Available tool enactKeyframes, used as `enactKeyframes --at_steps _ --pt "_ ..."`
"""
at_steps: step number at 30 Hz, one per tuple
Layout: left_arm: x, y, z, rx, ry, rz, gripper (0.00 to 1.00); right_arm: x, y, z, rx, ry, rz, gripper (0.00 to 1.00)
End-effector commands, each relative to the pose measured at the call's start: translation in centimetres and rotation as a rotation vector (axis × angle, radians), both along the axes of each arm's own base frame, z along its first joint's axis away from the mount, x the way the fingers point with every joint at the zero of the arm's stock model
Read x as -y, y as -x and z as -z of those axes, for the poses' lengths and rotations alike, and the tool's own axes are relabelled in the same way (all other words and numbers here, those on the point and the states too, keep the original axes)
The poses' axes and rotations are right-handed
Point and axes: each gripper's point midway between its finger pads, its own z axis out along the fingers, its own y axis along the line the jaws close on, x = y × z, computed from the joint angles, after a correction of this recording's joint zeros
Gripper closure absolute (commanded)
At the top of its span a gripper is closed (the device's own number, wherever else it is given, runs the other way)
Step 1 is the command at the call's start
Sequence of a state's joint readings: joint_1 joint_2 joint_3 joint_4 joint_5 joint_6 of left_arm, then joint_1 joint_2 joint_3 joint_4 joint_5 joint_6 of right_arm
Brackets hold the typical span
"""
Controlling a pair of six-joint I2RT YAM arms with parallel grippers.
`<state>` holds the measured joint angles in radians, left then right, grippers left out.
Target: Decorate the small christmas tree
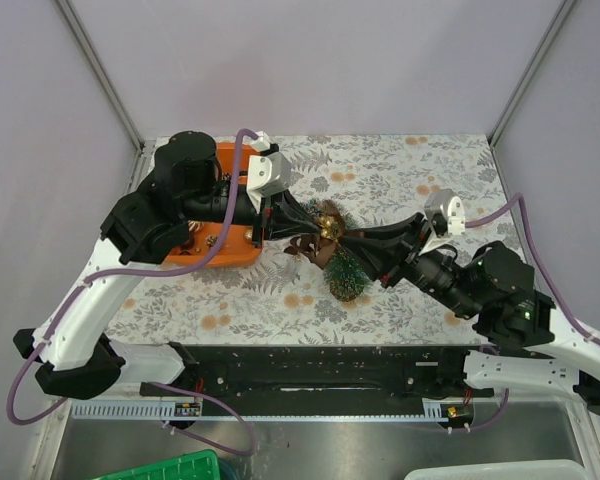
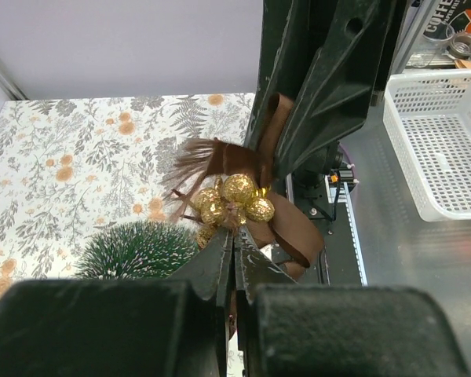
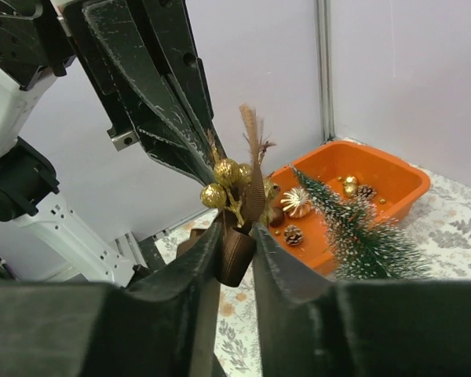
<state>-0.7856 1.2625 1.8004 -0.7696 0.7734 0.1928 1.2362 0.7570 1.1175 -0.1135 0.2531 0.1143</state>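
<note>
I see the small christmas tree [image 1: 346, 277] mid tabletop [image 1: 410, 175]. It looks upright, though I can't be sure, with the orange tray [image 1: 235, 250] near it at its 9 o'clock. The ornament [image 2: 237, 196], gold balls on brown ribbon, is held in the air at the tree's 12 o'clock, and I can't tell if they touch. Right gripper [image 3: 237, 233]: jaws closing on the ribbon loop. Left gripper [image 2: 234, 239]: jaws closed, tips pinching just under the gold balls as far as I can tell. I judge the tree light and tippy, with soft springy bristles, a stiff core and frosting that may shed. I'd hold the base or low trunk, never the tip. The only writing is a cut-off "COFFE" label [image 2: 446, 22] at 1 o'clock in the left wrist view.
</note>
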Motion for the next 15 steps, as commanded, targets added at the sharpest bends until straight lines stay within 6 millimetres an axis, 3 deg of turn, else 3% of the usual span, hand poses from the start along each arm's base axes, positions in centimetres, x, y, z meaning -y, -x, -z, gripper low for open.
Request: enactKeyframes --at_steps 1,5,8,15 --pt "0.3 -0.2 -1.6 0.057 0.035 -0.007 1.0 -0.1 -0.7 -2.2 0.051 -0.044 0.04 0.78" --pt "0.9 -1.3 -0.9 0.076 0.014 -0.037 1.0 0.6 -2.1 -2.3 0.055 -0.029 0.129 1.0" --pt "1.2 -2.8 -0.5 0.097 0.001 -0.091 1.0 2.0 -2.6 -2.3 0.064 -0.028 0.188 1.0" --pt "1.6 -4.1 -0.6 0.15 -0.003 -0.149 0.94 4.1 -3.6 -1.1 0.073 0.03 0.281 1.0"
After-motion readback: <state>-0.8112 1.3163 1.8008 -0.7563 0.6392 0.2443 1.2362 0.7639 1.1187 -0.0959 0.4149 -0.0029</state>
